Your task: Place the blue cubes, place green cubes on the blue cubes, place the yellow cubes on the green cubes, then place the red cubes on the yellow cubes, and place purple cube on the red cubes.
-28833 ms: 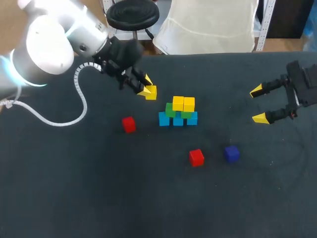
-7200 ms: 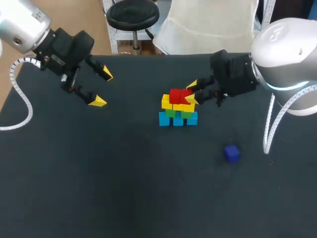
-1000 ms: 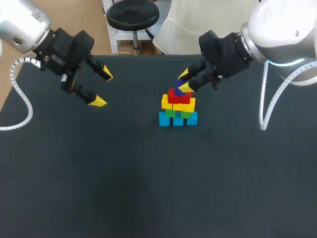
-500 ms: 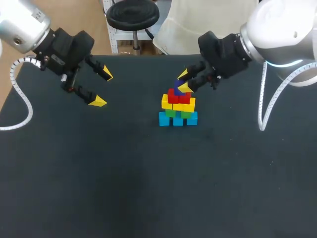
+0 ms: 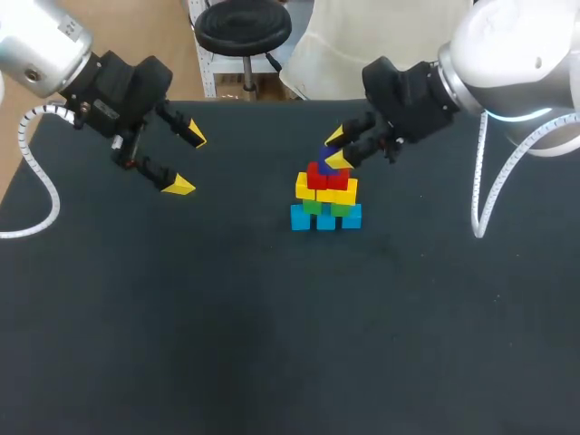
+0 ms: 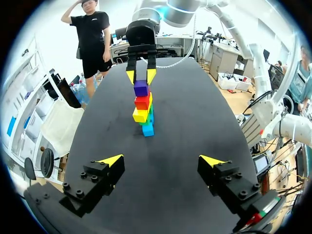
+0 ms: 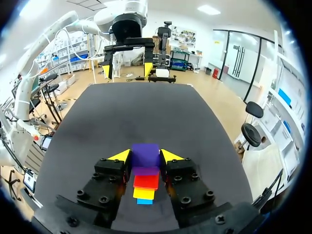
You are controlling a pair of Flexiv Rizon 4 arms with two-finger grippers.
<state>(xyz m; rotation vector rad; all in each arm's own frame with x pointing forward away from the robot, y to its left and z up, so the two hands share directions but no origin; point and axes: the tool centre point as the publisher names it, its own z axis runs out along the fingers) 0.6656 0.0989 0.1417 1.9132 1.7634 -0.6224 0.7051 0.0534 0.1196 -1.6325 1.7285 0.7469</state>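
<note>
a: clamped on the purple cube point(image 6: 141, 88) with the right gripper point(image 5: 337, 149), right atop the red cubes point(image 5: 326, 176) at the peak of the stack point(image 5: 326, 195). holding the left gripper point(image 5: 188, 162) wide open, empty, well apart from the stack.
b: risks?
a: could drag the purple cube sideways with one finger on release — enough to slide it off the red cubes. could topple the stack if lifted before fully letting go.
b: centred?
a: hard to tell — might tip once freed if off centre.
</note>
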